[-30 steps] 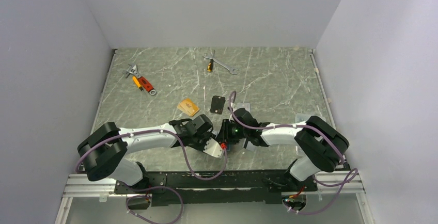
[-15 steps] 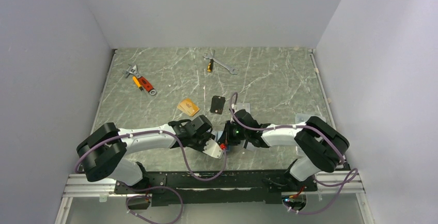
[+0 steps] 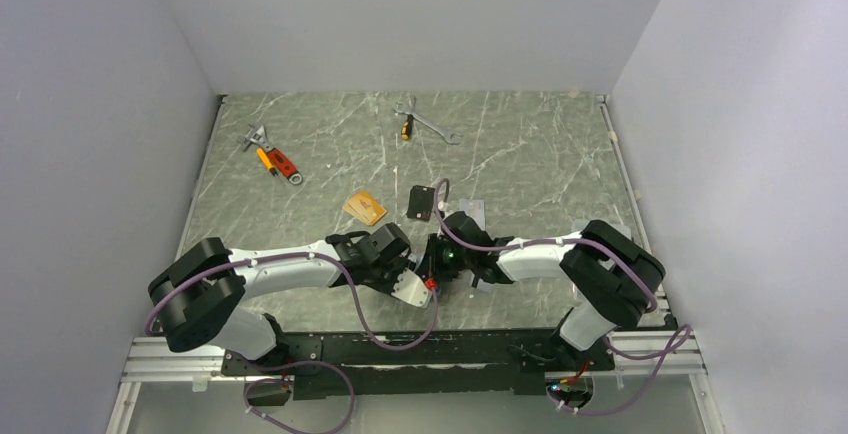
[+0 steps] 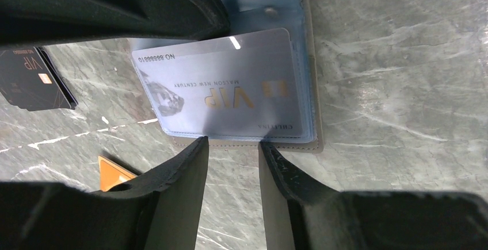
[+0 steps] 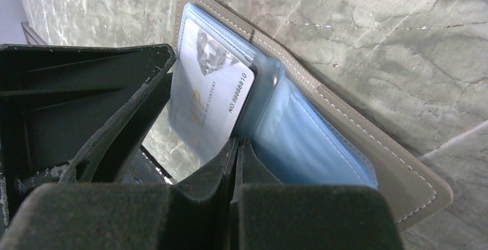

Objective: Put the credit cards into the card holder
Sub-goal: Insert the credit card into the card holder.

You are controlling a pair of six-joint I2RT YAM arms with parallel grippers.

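Left wrist view: the card holder lies open on the counter, blue pockets up, with the silver card slid partway into a clear pocket, one end sticking out. The right fingers are closed tight, tips against that card's exposed edge; whether they pinch it I cannot tell. The left fingers stand partly open at the holder's edge, holding nothing. A black card and an orange card lie nearby on the counter.

A grey-green marble-patterned tabletop with white veins is lying level. Plain pale lavender-grey panels are enclosing it: a back wall, a left wall, a right wall. An aluminium rail frame is running along the near edge. Soft, even light is falling throughout.
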